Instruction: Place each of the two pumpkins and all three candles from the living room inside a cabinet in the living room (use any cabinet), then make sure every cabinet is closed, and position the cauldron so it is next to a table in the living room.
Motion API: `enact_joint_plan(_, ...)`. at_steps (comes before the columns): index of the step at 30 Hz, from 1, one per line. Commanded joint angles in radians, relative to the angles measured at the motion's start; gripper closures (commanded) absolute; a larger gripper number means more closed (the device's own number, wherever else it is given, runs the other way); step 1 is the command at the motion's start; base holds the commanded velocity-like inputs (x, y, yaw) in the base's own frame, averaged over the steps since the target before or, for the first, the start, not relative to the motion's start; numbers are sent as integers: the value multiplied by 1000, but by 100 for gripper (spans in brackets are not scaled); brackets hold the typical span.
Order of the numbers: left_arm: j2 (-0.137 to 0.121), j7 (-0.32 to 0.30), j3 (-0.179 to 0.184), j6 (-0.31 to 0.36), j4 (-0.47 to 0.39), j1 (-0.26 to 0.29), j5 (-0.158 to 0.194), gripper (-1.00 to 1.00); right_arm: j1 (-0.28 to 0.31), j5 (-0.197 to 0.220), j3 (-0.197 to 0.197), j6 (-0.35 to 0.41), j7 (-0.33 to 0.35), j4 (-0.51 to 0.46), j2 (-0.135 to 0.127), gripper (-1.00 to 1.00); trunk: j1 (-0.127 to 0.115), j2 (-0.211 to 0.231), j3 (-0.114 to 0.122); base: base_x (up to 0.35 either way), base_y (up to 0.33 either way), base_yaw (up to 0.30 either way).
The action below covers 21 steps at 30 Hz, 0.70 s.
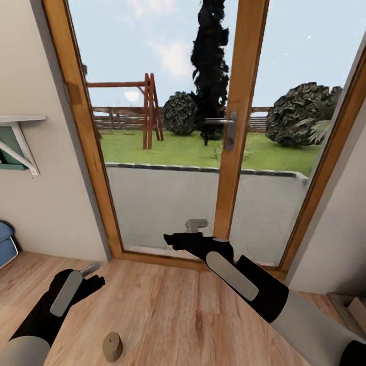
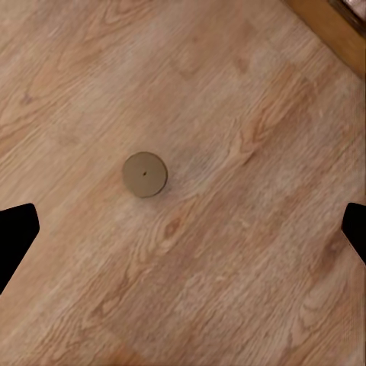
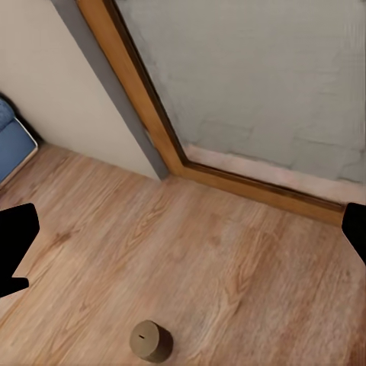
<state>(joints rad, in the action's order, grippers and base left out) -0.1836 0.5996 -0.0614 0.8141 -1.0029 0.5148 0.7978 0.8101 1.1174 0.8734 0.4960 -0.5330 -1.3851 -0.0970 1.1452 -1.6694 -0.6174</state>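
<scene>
Both arms run pale grey up top, then switch to glossy black toward the wrists, each black section carrying a long grey rounded strip along its side. The left gripper (image 1: 93,274) ends in slim fingers with a grey tip; the right gripper (image 1: 178,239) is black, tapering, with a grey piece at its fingers too. In the wrist views the fingertips (image 2: 17,236) are plain black wedges.

A wood-plank floor (image 1: 168,315) runs up to a glazed door (image 1: 168,152) in a warm wooden frame (image 1: 239,127), with a metal lever handle (image 1: 230,129) on the middle stile; through the glass lie a lawn (image 1: 168,147), a wooden swing frame (image 1: 147,109), round bushes (image 1: 300,114) and a tall dark tree (image 1: 209,61); on the beige wall (image 1: 35,203) hangs a white bracketed shelf (image 1: 18,137); low at the edge sits something blue (image 1: 6,244), perhaps a cushion.
</scene>
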Motion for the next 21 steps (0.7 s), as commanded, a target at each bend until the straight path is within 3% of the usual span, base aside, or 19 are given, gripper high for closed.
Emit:
enact_joint_plan(1,0,9,0,2,-1,1,11,-100,1,8,2,0,-9,-2,0,-100,0,-1,-1,108,-37,14)
enact_joint_plan(16,2,8,-1,1,-11,1,15,-100,1,10,2,-5,-6,-2,0,-100,0,-1,-1,10,-4,1)
enact_joint_plan(21,4,8,0,0,-7,1,15,-100,1,11,2,-9,-5,0,0,-100,19,-36,-17,0,0,0)
